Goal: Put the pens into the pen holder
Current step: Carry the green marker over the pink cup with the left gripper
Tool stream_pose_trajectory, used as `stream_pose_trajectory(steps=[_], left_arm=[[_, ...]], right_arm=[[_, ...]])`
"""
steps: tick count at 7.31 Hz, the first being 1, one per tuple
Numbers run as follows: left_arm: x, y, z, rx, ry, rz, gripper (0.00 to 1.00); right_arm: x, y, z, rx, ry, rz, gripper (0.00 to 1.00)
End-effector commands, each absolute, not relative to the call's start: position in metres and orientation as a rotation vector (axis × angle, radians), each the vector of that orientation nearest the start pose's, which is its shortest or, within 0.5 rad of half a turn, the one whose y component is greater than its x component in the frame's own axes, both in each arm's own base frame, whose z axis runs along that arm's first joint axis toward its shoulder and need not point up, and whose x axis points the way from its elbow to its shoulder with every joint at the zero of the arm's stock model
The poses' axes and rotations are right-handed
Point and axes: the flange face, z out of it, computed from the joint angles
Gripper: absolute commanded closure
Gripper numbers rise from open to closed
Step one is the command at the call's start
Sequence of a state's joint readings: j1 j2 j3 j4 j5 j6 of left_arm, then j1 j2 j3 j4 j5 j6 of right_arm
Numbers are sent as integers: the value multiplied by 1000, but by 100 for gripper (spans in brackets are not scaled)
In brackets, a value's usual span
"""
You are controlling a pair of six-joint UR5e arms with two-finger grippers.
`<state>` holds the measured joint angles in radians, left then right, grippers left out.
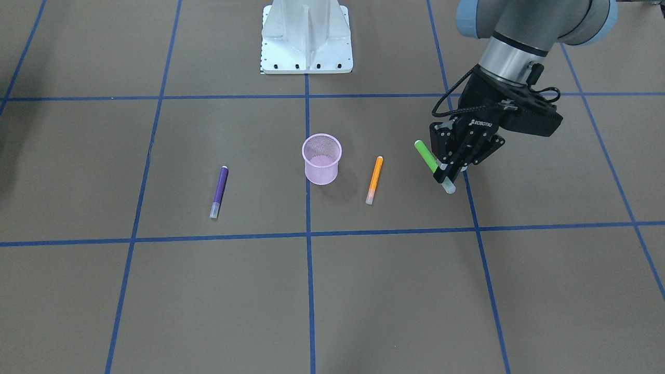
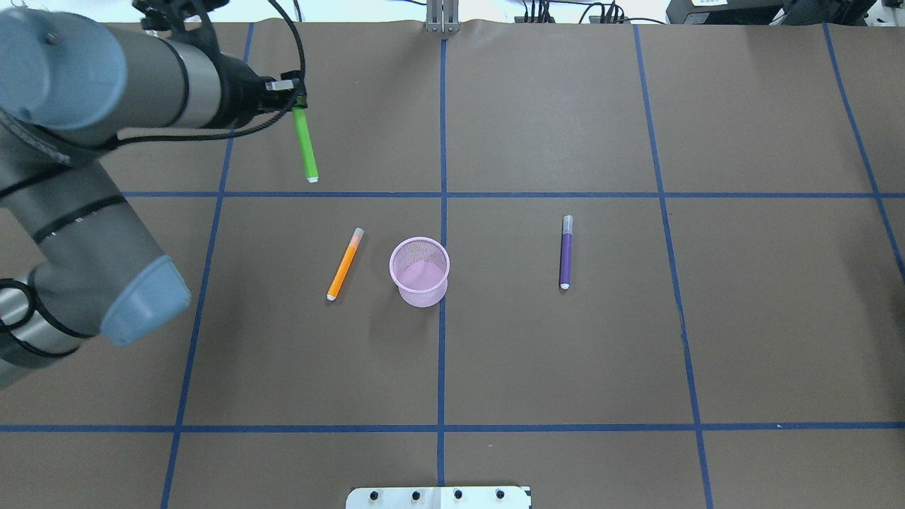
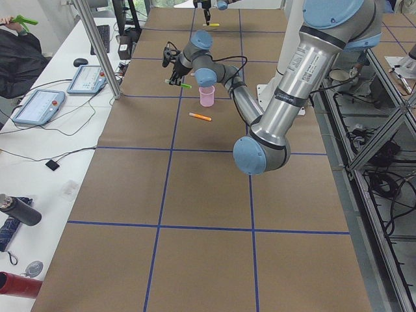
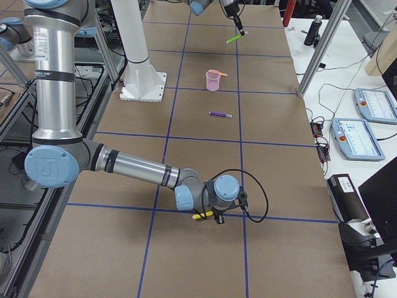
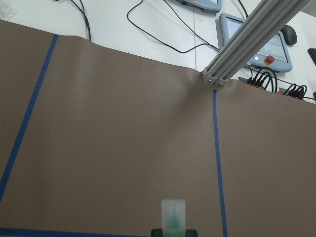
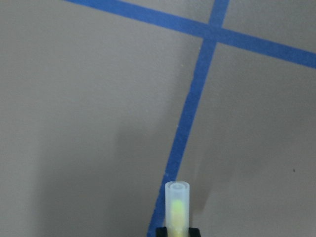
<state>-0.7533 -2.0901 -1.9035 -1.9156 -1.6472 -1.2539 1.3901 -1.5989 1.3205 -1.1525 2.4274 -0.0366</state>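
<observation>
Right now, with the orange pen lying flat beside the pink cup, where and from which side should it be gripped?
Probably mid-barrel of the orange pen, coming straight down from above and closing across its width. It lies flat, apart from the pen holder, so both long sides look free.

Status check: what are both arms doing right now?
Left pincer shut on green pen. Right pincer shut on yellow pen. Pen holder empty, top unobstructed.

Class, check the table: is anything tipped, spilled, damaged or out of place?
Nothing stands out. The pen holder stands upright and empty; the orange pen and purple pen lie flat on either side of it. The left gripper holds the green pen, the right gripper the yellow pen.
</observation>
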Motion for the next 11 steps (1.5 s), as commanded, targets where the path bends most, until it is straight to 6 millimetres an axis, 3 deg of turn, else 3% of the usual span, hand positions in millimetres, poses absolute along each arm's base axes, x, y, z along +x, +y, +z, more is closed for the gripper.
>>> stream_pose_trajectory(steps=[1,4,5,6,8,11], left_arm=[[402,-465,164,661,1049,-352,100],[466,-401,158,764,1039,-349,100],[484,-390,147,778,1048,-350,100],[504,-398,145,792,1021,-365,100],[516,-402,144,794,1006,-360,100],[536,-407,170,804,998,-370,100]], right_arm=[[-15,-479,739,96,-863,-246,100],[-10,-477,741,98,-857,-236,100],[-5,-475,743,98,-854,-227,100],[-3,-471,746,94,-854,-222,100],[-3,-469,747,92,-855,-220,100],[-1,-470,746,95,-855,-216,100]])
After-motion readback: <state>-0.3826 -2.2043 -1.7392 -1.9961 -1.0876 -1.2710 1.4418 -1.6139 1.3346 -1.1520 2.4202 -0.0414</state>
